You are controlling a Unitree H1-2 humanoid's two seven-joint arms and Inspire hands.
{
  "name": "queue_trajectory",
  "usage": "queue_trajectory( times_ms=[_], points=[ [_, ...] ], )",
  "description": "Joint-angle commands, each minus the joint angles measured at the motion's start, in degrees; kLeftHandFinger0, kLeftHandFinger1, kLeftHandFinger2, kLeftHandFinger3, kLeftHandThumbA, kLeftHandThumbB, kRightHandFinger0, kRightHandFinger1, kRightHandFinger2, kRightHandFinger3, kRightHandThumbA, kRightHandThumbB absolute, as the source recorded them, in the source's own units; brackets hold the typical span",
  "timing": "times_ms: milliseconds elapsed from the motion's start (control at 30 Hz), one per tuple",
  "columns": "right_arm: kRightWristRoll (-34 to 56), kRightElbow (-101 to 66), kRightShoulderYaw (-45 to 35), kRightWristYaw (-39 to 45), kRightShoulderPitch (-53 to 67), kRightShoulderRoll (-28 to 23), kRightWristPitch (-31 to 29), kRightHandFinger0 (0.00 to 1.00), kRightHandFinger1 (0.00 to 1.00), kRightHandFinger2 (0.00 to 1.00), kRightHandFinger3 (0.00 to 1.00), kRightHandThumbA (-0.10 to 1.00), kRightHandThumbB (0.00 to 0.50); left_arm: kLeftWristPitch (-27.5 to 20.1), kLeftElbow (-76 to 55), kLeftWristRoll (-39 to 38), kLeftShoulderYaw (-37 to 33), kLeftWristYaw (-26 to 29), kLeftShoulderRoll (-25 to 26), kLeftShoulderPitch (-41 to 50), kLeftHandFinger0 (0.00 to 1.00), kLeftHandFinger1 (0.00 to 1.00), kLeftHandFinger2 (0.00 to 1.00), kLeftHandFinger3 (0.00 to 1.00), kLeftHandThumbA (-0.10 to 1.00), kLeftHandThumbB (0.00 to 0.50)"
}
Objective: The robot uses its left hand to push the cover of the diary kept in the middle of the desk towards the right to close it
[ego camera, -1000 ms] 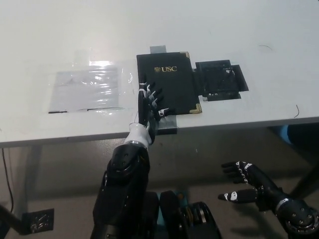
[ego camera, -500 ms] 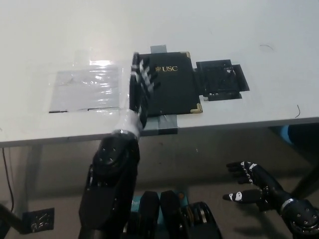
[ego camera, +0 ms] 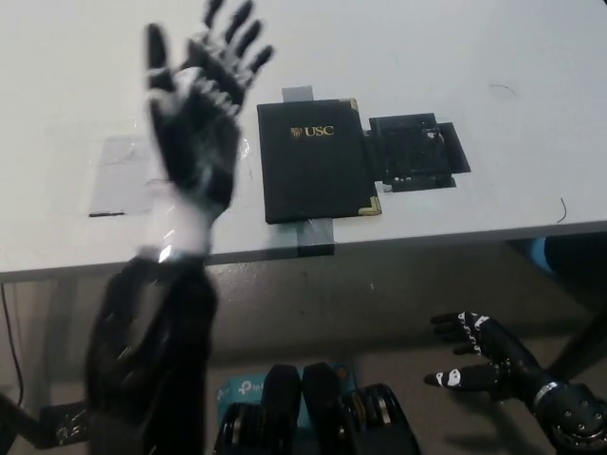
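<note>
Bright even overhead light washes the bench [ego camera: 493,57] pale from 10 to 2 o'clock, floor below dim, raised left hand [ego camera: 197,114] motion-blurred.

Closed diary [ego camera: 316,159] on desk [ego camera: 76,66], left robot hand [ego camera: 197,114] raised, fingers apart, seemingly clear of it.

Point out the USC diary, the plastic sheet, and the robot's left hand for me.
USC diary [ego camera: 318,166], head view, middle of its closed black cover.
plastic sheet [ego camera: 121,175], head view, its bare left part.
left hand [ego camera: 196,123], head view, its palm, raised with fingers spread.
</note>
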Motion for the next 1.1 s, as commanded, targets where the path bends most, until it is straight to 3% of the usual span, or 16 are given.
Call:
queue_trajectory(
  times_ms=[0, 67, 133, 200, 300, 400, 533, 600, 633, 800, 933, 1067],
  points=[
    [1.0, -1.4, -2.1, 0.4, -1.8, -1.1, 0.0, 0.78, 0.82, 0.80, 0.79, 1.00, 0.442, 1.2, -9.2, -3.3, 3.9, -2.1, 4.9, 9.4, 1.00, 1.00, 1.00, 1.00, 1.00, 0.260],
    [1.3, -0.5, -2.7, 0.6, -2.1, -1.0, -0.8, 0.78, 0.81, 0.79, 0.79, 1.00, 0.459, 0.6, -9.0, -2.8, 4.9, -2.0, 6.3, 12.0, 1.00, 1.00, 1.00, 1.00, 1.00, 0.280],
    [1.1, -0.3, -2.8, 0.6, -2.3, -0.9, -1.1, 0.78, 0.81, 0.79, 0.79, 1.00, 0.464, -5.2, -6.5, -1.1, 7.3, -3.8, 9.6, 18.9, 1.00, 1.00, 1.00, 1.00, 1.00, 0.269],
    [1.0, -0.5, -3.0, 0.6, -2.3, -0.8, -1.1, 0.77, 0.81, 0.79, 0.79, 1.00, 0.462, -6.4, -5.6, -1.2, 8.0, -3.8, 10.3, 20.7, 0.99, 1.00, 1.00, 1.00, 1.00, 0.277],
    [0.7, -0.4, -3.1, 0.8, -2.6, -1.0, -1.5, 0.78, 0.82, 0.81, 0.82, 1.00, 0.463, -12.3, -0.8, 0.4, 10.0, -6.0, 14.5, 27.4, 0.98, 1.00, 1.00, 1.00, 1.00, 0.297],
    [0.7, 0.3, -3.2, 0.8, -3.0, -1.0, -1.9, 0.77, 0.81, 0.81, 0.82, 1.00, 0.481, -15.4, 2.0, -1.2, 11.5, -7.3, 15.6, 31.1, 0.98, 1.00, 1.00, 1.00, 1.00, 0.260],
    [1.1, 0.3, -3.8, 0.6, -3.2, -0.6, -1.3, 0.78, 0.81, 0.80, 0.80, 1.00, 0.472, -18.7, 5.0, -0.9, 12.7, -8.1, 16.1, 33.9, 0.97, 1.00, 1.00, 1.00, 1.00, 0.260],
    [0.9, 0.4, -3.6, 0.8, -3.2, -0.7, -1.6, 0.79, 0.82, 0.82, 0.81, 1.00, 0.456, -20.4, 6.6, -0.4, 13.0, -8.3, 16.1, 35.3, 0.97, 1.00, 1.00, 1.00, 1.00, 0.285],
    [0.4, 0.1, -3.4, 0.7, -3.2, -0.8, -1.3, 0.79, 0.82, 0.81, 0.82, 1.00, 0.463, -21.4, 8.3, 0.7, 13.2, -8.3, 16.2, 36.4, 0.96, 1.00, 1.00, 1.00, 1.00, 0.328],
    [1.0, 0.4, -3.7, 0.8, -3.4, -0.5, -1.3, 0.80, 0.83, 0.81, 0.82, 1.00, 0.464, -26.0, 15.0, 4.0, 13.1, -8.6, 16.5, 38.0, 0.94, 1.00, 1.00, 1.00, 1.00, 0.306],
    [0.9, 0.8, -3.7, 0.6, -3.3, -0.4, -1.8, 0.80, 0.83, 0.81, 0.82, 1.00, 0.469, -29.1, 20.1, 5.2, 13.2, -8.6, 16.8, 38.2, 0.91, 1.00, 1.00, 1.00, 1.00, 0.349],
    [1.1, 1.1, -3.9, 0.2, -3.0, 0.2, -1.9, 0.79, 0.82, 0.81, 0.81, 1.00, 0.463, -30.5, 25.3, 7.1, 13.3, -7.5, 17.8, 37.5, 0.95, 0.99, 0.99, 1.00, 1.00, 0.395]
  ],
)
